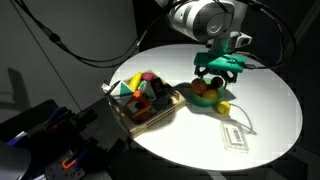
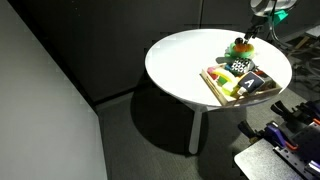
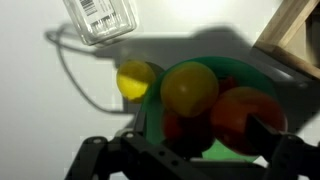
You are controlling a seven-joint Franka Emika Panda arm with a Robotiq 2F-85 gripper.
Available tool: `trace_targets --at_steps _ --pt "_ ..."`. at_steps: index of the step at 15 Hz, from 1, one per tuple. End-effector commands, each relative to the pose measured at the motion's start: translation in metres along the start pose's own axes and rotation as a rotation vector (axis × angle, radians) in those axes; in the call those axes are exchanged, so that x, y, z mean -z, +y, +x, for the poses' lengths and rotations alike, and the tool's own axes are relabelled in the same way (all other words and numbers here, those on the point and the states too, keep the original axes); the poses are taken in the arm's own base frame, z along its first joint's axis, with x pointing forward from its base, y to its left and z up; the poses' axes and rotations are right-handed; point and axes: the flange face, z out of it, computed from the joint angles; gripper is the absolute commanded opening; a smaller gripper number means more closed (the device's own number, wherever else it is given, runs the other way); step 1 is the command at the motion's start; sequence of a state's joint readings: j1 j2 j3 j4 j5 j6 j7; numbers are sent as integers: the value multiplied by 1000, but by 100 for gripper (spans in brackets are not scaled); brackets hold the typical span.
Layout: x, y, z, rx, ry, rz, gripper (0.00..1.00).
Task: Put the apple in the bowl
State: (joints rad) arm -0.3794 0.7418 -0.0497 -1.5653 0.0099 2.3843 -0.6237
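The green bowl (image 3: 235, 72) lies right under my gripper (image 3: 195, 138). In it are a yellow-orange fruit (image 3: 190, 88), an orange-red fruit (image 3: 243, 115) and the dark red apple (image 3: 178, 126), which sits low between my two fingers, partly in shadow. The fingers stand wide apart on either side of the apple and do not touch it. A yellow lemon (image 3: 135, 80) lies just outside the bowl's rim. In both exterior views the gripper (image 1: 218, 72) hangs close over the bowl (image 1: 208, 97), which also shows far off (image 2: 238, 47).
A square wooden tray of coloured blocks (image 1: 146, 100) stands beside the bowl on the round white table (image 1: 265, 100); its corner shows in the wrist view (image 3: 300, 40). A clear plastic box with a cable's shadow beside it lies near the lemon. The table edge is close.
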Motion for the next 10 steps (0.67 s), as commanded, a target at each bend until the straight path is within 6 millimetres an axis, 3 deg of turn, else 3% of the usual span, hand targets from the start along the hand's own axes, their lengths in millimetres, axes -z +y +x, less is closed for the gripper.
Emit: trace_targets --at_steps 1,10 --pt "7 -5 -9 -54 -42 9 100" --pt "1 -17 -36 -183 -176 59 100"
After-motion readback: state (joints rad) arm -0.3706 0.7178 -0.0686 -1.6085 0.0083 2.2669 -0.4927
